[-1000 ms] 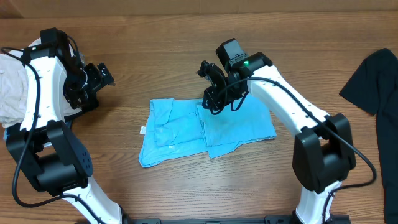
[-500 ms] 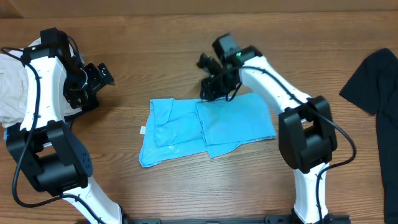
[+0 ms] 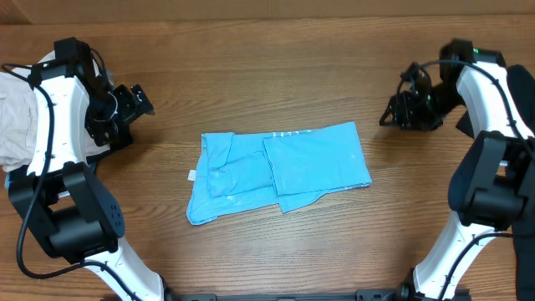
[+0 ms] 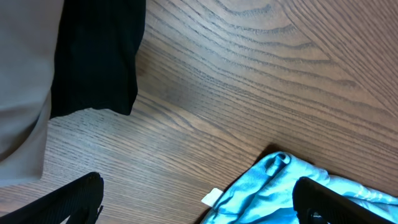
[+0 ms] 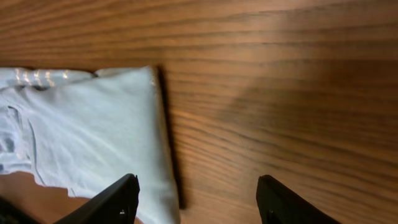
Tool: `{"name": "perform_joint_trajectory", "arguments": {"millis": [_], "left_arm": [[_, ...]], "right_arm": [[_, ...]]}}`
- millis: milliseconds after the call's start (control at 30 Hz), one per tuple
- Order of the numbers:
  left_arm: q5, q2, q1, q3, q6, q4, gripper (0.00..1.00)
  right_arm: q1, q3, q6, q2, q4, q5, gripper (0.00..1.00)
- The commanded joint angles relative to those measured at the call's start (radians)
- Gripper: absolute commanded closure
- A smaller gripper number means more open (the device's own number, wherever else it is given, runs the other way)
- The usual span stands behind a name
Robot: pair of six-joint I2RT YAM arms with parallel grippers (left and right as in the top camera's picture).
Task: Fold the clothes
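The clothes, a sky-blue T-shirt (image 3: 280, 171), lie folded into a rough rectangle at the table's middle, with a strip of white print along the far edge. My right gripper (image 3: 391, 115) hovers to the right of the shirt, apart from it and open. In the right wrist view its gripper (image 5: 199, 202) holds nothing, and the shirt's right edge (image 5: 93, 130) lies below by the left finger. My left gripper (image 3: 138, 100) stands wide open off the shirt's far left. The left wrist view shows that gripper (image 4: 199, 205) empty above the wood, with the shirt's corner (image 4: 280, 186) and a white tag (image 4: 211, 197).
A cream-beige garment (image 3: 15, 109) is heaped at the left edge, also seen as cream cloth (image 4: 25, 93) next to a dark cloth (image 4: 96, 56). A black garment (image 3: 501, 109) lies at the right edge behind the right arm. Bare wood surrounds the shirt.
The right gripper has let go at the shirt's far edge, opened, and swung away to the right. The shirt lies flat. The left arm has not moved.
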Motion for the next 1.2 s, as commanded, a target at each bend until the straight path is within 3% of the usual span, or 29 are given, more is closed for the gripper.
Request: {"name": "perform_joint_trajectory", "arguments": {"millis": [0, 333, 367, 433, 533, 633, 933, 1167], "left_arm": [[0.012, 0.009, 0.000, 0.003, 0.001, 0.001, 0.00], [0.012, 0.009, 0.000, 0.003, 0.001, 0.001, 0.00], [0.012, 0.009, 0.000, 0.003, 0.001, 0.001, 0.00], [0.012, 0.009, 0.000, 0.003, 0.001, 0.001, 0.00], [0.012, 0.009, 0.000, 0.003, 0.001, 0.001, 0.00], [0.012, 0.009, 0.000, 0.003, 0.001, 0.001, 0.00], [0.012, 0.009, 0.000, 0.003, 0.001, 0.001, 0.00], [0.012, 0.009, 0.000, 0.003, 0.001, 0.001, 0.00]], "right_arm": [[-0.007, -0.113, -0.059, -0.020, 0.052, -0.147, 0.34], [0.122, -0.453, -0.091, -0.020, 0.341, -0.350, 0.27], [0.142, -0.475, -0.091, -0.020, 0.370, -0.362, 0.30], [0.161, -0.478, -0.091, -0.020, 0.384, -0.361, 0.57], [0.151, -0.467, -0.090, -0.021, 0.385, -0.351, 0.82], [0.099, -0.403, -0.028, -0.021, 0.350, -0.269, 0.92], [-0.102, 0.068, -0.011, -0.021, 0.001, -0.084, 0.92], [-0.042, 0.208, -0.011, -0.021, -0.125, -0.084, 0.91]]}}
